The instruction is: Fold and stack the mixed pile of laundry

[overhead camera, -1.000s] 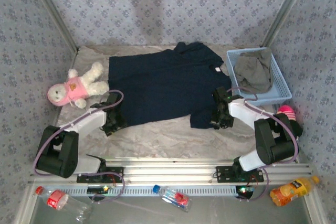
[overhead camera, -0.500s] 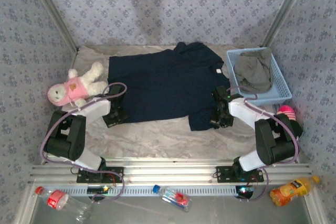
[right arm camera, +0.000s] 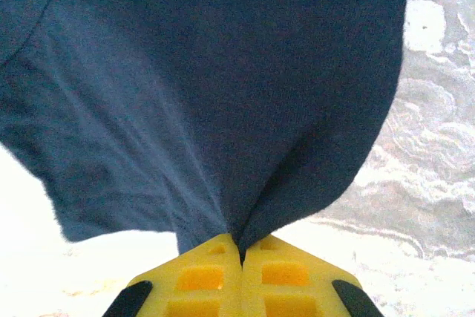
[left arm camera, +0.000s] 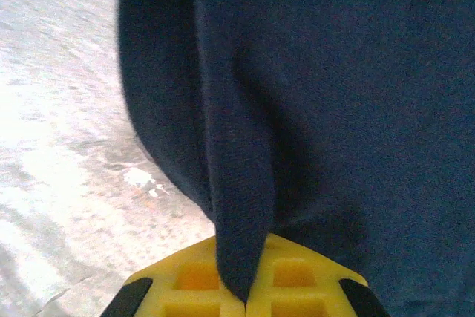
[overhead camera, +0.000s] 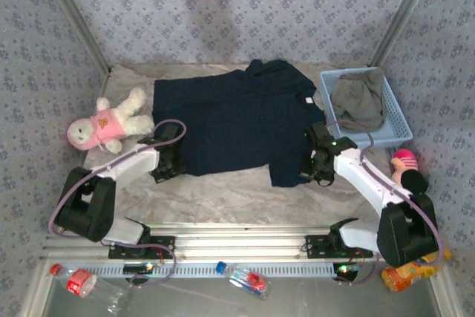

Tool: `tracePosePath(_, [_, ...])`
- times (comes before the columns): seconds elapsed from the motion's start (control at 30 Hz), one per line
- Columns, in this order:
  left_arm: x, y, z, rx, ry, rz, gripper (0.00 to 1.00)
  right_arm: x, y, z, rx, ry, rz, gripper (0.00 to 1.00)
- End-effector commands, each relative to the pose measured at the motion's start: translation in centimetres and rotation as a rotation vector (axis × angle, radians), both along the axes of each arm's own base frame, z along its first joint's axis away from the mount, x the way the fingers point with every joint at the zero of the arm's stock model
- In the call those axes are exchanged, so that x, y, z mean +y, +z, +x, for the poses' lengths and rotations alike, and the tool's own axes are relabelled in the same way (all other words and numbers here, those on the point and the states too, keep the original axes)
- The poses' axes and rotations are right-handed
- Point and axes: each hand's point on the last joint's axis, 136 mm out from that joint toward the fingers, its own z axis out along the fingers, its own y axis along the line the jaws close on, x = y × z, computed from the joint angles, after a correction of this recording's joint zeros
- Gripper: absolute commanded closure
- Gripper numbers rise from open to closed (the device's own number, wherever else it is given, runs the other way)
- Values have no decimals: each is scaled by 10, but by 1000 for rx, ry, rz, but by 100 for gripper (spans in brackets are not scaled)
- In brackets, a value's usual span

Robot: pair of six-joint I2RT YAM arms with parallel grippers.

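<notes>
Two near corners of the dark navy garment (overhead camera: 237, 120) are gripped, one by each arm. The left pincer (left arm camera: 245, 298) is clenched on a hanging fold of cloth at the left corner, and the right pincer (right arm camera: 241, 254) is clenched on a gathered tuck at the right corner. The garment is spread across the middle of the worktop (overhead camera: 223, 194), while the olive-grey garment (overhead camera: 358, 102) is heaped in the light blue basket (overhead camera: 401, 130) at the far right. For a clean fold, both corners should be raised together, kept level and taut, and carried toward the far edge so that the hem is laid square. Cloth nipped between yellow pads is shown close up by the wrist views; the garment's whole outline and the basket's place are given by the top view.
</notes>
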Motion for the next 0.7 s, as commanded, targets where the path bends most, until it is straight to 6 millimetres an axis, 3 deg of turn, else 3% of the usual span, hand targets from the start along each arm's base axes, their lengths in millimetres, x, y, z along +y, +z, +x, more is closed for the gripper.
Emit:
tracePosePath(0.0, [5, 42, 19, -115, 31, 21, 100, 5, 22, 4, -17, 13, 43, 100])
tracePosePath(0.17, [11, 87, 57, -230, 53, 17, 100, 10, 58, 52, -119, 31, 61, 100])
tracePosePath(0.3, [23, 104, 83, -271, 88, 21, 100, 16, 76, 94, -167, 21, 117, 99])
tracePosePath(0.47, [32, 110, 112, -275, 98, 27, 100, 27, 98, 153, -228, 10, 184, 98])
tracePosePath(0.67, [38, 108, 155, -250, 100, 29, 100, 37, 106, 231, -252, 21, 157, 98])
